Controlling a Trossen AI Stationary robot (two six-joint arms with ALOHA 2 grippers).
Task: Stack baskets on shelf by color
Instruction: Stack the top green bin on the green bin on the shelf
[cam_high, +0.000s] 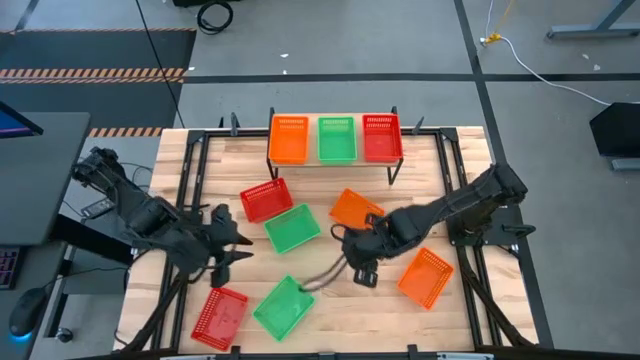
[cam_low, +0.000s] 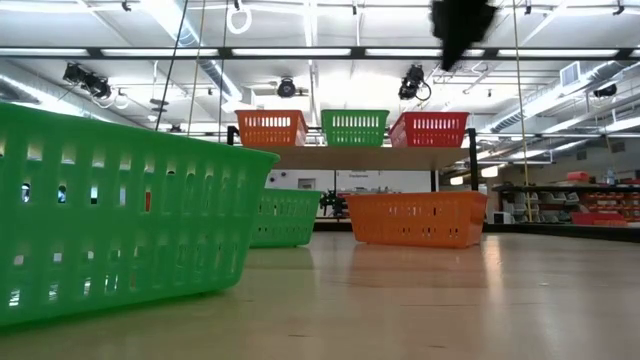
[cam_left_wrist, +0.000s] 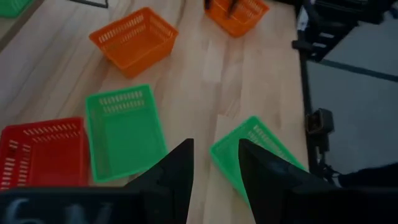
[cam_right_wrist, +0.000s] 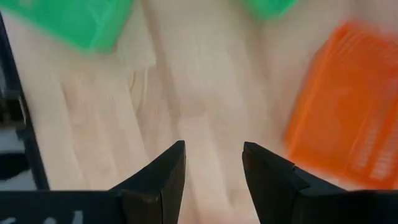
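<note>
From above, the shelf (cam_high: 336, 160) stands at twelve o'clock on the table (cam_high: 460, 310), carrying three baskets side by side, long axes running twelve to six: an orange basket (cam_high: 289, 139), a green basket (cam_high: 337, 139) and a red basket (cam_high: 382, 137). Six more lie loose below. A red one (cam_high: 266, 199) and a green one (cam_high: 292, 228) sit touching near centre, both turned slightly off square. An orange one (cam_high: 355, 208) lies just at three o'clock of them, skewed. At the near edge, a second red (cam_high: 220, 317) lies with its long axis roughly twelve to six, a second green (cam_high: 283, 307) lies diagonal beside it, and a second orange (cam_high: 425, 277) tilts toward one o'clock. The left gripper (cam_high: 238, 247) hangs at nine o'clock of centre, the right gripper (cam_high: 345, 245) at centre.

The low view shows the three shelved baskets upright, openings up, short ends facing the camera.

The left wrist view shows its fingers (cam_left_wrist: 177, 174) spread, empty.

The right wrist view shows its fingers (cam_right_wrist: 163, 177) apart above bare wood, gripping nothing.
</note>
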